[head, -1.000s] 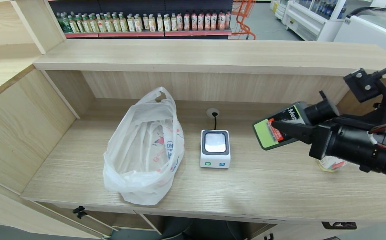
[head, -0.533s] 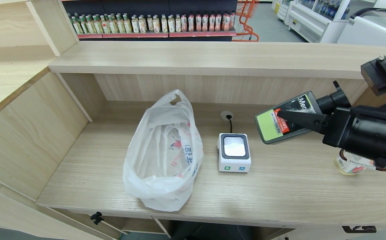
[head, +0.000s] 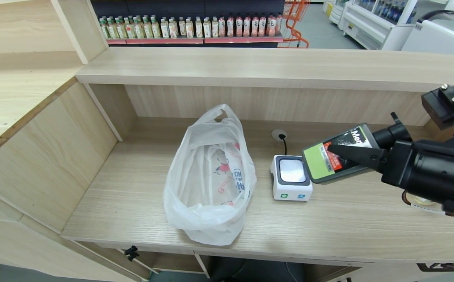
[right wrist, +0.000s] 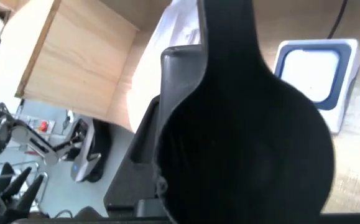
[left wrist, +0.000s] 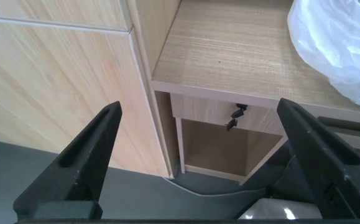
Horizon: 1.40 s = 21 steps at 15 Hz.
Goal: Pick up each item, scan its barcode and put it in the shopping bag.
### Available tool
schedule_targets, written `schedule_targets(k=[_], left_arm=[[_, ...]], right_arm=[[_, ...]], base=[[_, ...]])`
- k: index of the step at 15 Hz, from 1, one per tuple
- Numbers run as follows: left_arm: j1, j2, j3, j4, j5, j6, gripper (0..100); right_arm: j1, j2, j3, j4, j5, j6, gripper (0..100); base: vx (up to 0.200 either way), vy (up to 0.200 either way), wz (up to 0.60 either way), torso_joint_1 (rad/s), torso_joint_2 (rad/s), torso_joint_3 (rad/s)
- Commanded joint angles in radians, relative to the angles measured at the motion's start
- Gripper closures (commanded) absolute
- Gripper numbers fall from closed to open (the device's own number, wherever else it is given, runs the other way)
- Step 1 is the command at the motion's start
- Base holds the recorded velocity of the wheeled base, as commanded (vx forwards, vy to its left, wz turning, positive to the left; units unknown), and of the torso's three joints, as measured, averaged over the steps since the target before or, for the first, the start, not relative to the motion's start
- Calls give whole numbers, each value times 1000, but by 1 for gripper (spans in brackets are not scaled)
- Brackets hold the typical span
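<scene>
My right gripper (head: 334,154) is shut on a dark bottle (head: 328,156) with a green base and a red label. It holds the bottle sideways in the air, base end just over the right edge of the white barcode scanner (head: 291,182). In the right wrist view the bottle (right wrist: 242,124) hides most of the counter, with the scanner (right wrist: 313,74) beyond it. The white shopping bag (head: 211,176) stands open to the left of the scanner. My left gripper (left wrist: 198,162) hangs open and holds nothing, out in front of the counter's front left part, above the height of its top and clear of the bag (left wrist: 341,43).
A small jar (head: 422,201) stands on the counter at the right, mostly hidden under my right arm. A raised shelf (head: 250,66) runs along the counter's back and a wooden side wall (head: 54,156) closes its left. The scanner's cable (head: 284,145) runs into a hole behind it.
The head camera has turned, so the whole scene sits further right. Against the scanner, my right gripper has carried the bottle left and down, closer to the scan window.
</scene>
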State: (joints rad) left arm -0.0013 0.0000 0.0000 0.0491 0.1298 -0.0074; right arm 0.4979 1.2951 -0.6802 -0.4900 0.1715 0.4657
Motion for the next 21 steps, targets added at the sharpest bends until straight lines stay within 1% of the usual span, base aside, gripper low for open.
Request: schedule_targets(k=[1,3,5,6,7,9,11,12,15,17,19,21], left_arm=[[0,0,0,0,1,0,0],[0,0,0,0,1,0,0],[0,0,0,0,1,0,0],[1,0,0,0,1,0,0],[0,0,0,0,1,0,0],[0,0,0,0,1,0,0],[0,0,0,0,1,0,0],[0,2,0,0,1,0,0],[1,0,0,0,1,0,0],[0,0,0,0,1,0,0],[0,0,0,0,1,0,0],[0,0,0,0,1,0,0]], right_arm=[[-4,10,7,-1,0,-4,100],[-1,70,-2,-4,2,-38,100],[4,153,-45,-7,5,-84,100],[13,205,-73,-16,6,-131,100],[21,274,-93,-55,6,-167,100],[21,423,-144,-145,8,-176,100],[24,541,-228,-147,16,-191,100],[33,575,-274,-147,16,-211,100],[80,658,-392,-148,19,-211,100],[87,699,-430,-154,65,-220,100],[82,747,-466,-153,74,-269,100],[76,777,-475,-156,74,-357,100]], base=[[0,0,0,0,0,0],[0,0,0,0,0,0],[0,0,0,0,0,0],[0,0,0,0,0,0],[0,0,0,0,0,0],[0,0,0,0,0,0],[0,0,0,0,0,0],[0,0,0,0,0,0],[0,0,0,0,0,0],[0,0,0,0,0,0],[0,0,0,0,0,0],[0,0,0,0,0,0]])
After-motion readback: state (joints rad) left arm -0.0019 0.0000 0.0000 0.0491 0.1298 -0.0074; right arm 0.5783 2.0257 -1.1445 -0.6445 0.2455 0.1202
